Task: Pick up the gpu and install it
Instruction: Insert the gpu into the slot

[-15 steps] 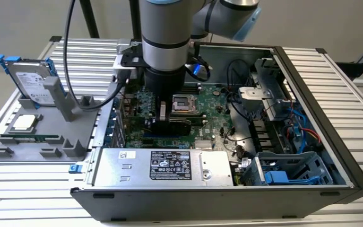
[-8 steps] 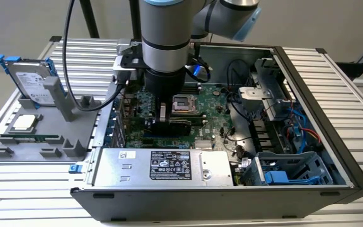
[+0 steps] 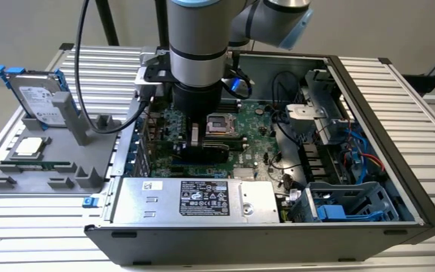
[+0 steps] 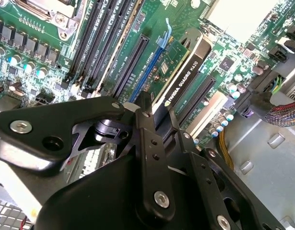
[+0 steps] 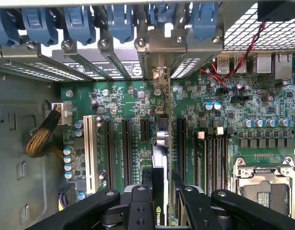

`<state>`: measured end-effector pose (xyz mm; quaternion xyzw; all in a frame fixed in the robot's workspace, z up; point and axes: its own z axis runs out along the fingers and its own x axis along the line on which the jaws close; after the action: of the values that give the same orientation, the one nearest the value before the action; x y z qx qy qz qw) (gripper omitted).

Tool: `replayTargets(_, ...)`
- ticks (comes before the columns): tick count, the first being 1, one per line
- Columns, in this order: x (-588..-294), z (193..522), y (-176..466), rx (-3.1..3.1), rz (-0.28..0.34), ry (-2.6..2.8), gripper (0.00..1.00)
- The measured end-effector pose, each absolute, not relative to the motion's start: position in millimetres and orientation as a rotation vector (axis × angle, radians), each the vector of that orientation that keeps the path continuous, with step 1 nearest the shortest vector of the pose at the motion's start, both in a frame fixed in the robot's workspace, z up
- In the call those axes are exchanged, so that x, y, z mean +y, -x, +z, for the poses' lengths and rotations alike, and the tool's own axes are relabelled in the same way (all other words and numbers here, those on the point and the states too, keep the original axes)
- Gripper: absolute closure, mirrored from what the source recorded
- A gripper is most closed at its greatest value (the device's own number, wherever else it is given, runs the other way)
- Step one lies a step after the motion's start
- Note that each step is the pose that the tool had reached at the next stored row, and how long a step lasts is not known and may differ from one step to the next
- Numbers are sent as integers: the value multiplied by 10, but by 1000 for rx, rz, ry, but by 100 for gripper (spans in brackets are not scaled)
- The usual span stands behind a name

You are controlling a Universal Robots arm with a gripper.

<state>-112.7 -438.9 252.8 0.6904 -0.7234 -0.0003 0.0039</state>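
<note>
The gripper (image 5: 159, 191) comes in at six o'clock, its two black fingers (image 5: 141, 203) closed on the top edge of the gpu (image 5: 159, 158). The card stands on edge over the green motherboard (image 5: 128, 103), running from the fingers toward twelve o'clock, where its silver bracket (image 5: 159, 76) meets the row of rear slot covers (image 5: 80, 64) under blue retention clips (image 5: 121, 21). Black expansion slots (image 5: 110, 146) lie just beside it on the nine o'clock side, with a white slot (image 5: 90, 148) beyond. The CPU socket (image 5: 265, 184) sits at four o'clock, and a braided cable bundle (image 5: 41, 136) at nine o'clock
</note>
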Motion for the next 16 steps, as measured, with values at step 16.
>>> replayTargets(16,-4390,2421,1143,-2267,-1,-2163,100)
